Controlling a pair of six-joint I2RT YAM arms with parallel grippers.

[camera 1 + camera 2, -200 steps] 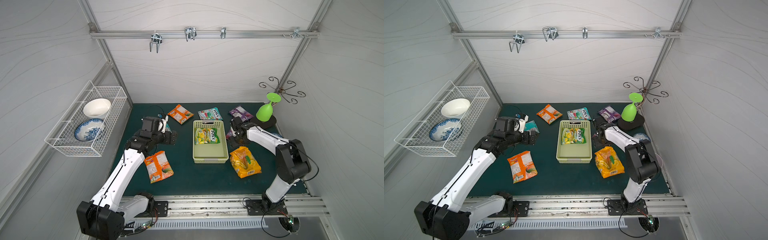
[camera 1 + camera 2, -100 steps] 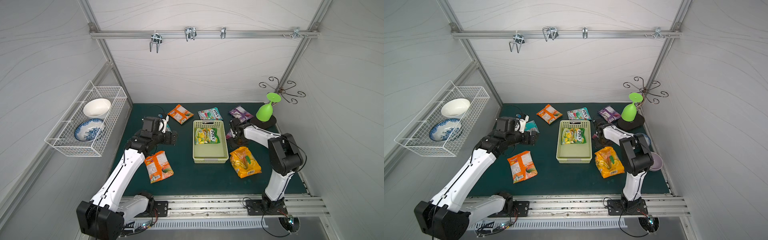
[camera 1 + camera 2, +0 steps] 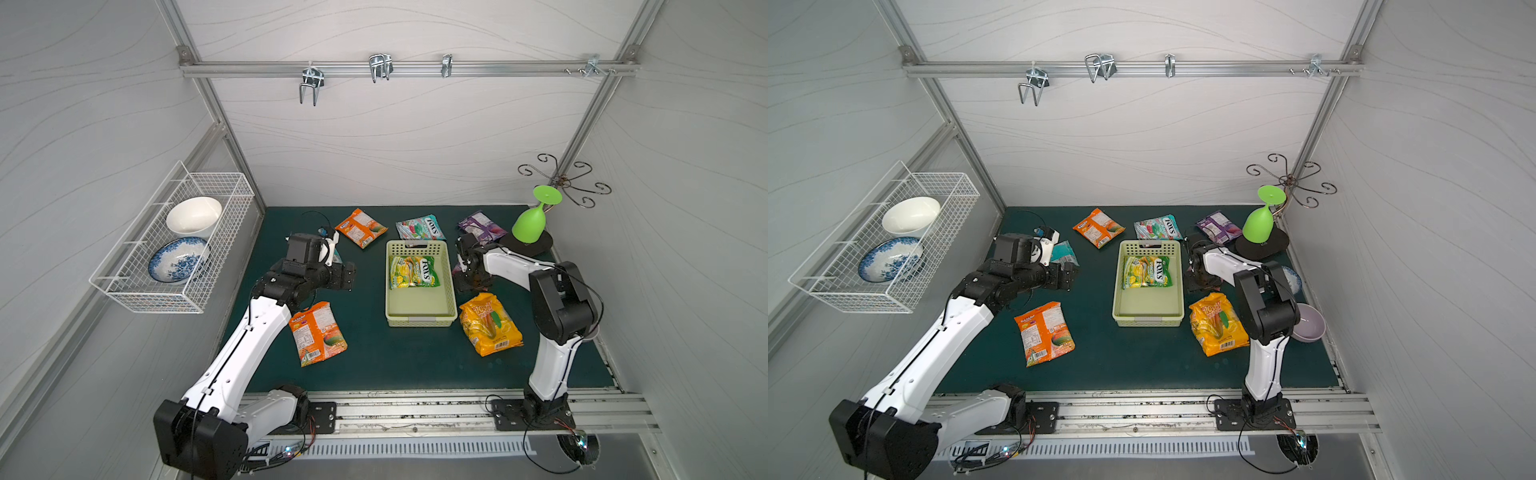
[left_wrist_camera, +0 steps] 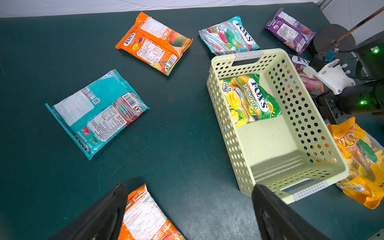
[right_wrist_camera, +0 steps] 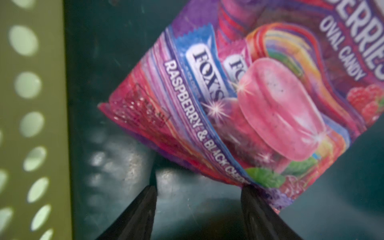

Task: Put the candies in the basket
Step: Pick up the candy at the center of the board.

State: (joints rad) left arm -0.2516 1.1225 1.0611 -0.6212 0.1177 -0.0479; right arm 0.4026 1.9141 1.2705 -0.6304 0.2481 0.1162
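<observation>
Pale green basket (image 3: 419,321) sits mid-mat (image 3: 365,365) in both top views. A yellow-green packet (image 3: 413,272) marked "FOX'S" lies inside. The teal packet (image 3: 420,227), also "FOX'S", is just behind the basket, and the yellow-orange bag (image 3: 490,324) is just right of it. Left gripper (image 3: 349,276) hangs left of the basket, well apart from it. Right gripper (image 3: 467,270) points down just beside the basket's right wall, over a purple-pink packet (image 3: 458,266).

Left wrist: left gripper (image 4: 190,187) jaws are spread wide and hold nothing. An orange packet (image 4: 145,214) lies below, next to one finger. Readable: "FOX'S SPRING TEA OVAL CANDY" in the basket, "FOX'S MINT BLOSSOM" on teal, "FOX'S FRUITS" on the far orange packet (image 4: 153,43).

Right wrist: print reads "FOX'S", "RASPBERRY & BLACK", "OVAL CANDY". Right gripper (image 5: 198,188) jaws are parted, not clamped. One fingertip (image 5: 255,203) touches the purple-pink packet's edge, the other is over bare mat. Basket wall is just beside.
</observation>
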